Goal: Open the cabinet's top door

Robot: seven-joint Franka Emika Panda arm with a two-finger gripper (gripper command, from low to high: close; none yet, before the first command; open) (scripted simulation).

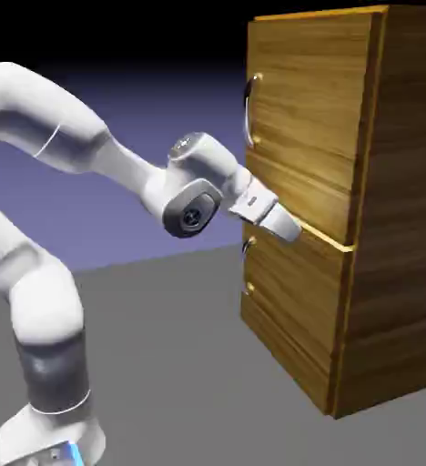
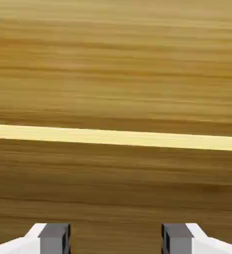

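The top door (image 1: 308, 118) is the larger, upper front panel of the cabinet (image 1: 399, 218), which stands on the grey floor (image 1: 171, 355) at the exterior view's right. Its face is brown wood with the grain running across it in streaks, some honey-coloured, some darker, and a golden trim shows along the cabinet's top and front edges. A curved silver handle (image 1: 248, 111) stands upright near the door's left edge in that view, fixed on gold mounts at its top and bottom. The door looks shut, lying level with the front

A thin, bright gold strip (image 2: 116, 137) divides it from the shorter lower door (image 1: 294, 309), which is darker and has a small handle (image 1: 245, 264) of its own by the left edge. In the hand view the strip crosses the whole width, tilted slightly, with paler wood above it and deeper brown below

The tool (image 2: 116, 239) is open, its two grey fingertips well apart with only wood showing between them. The exterior view puts it in front of the strip, lower than the top door's handle and further right. Whether it touches the cabinet, I cannot tell
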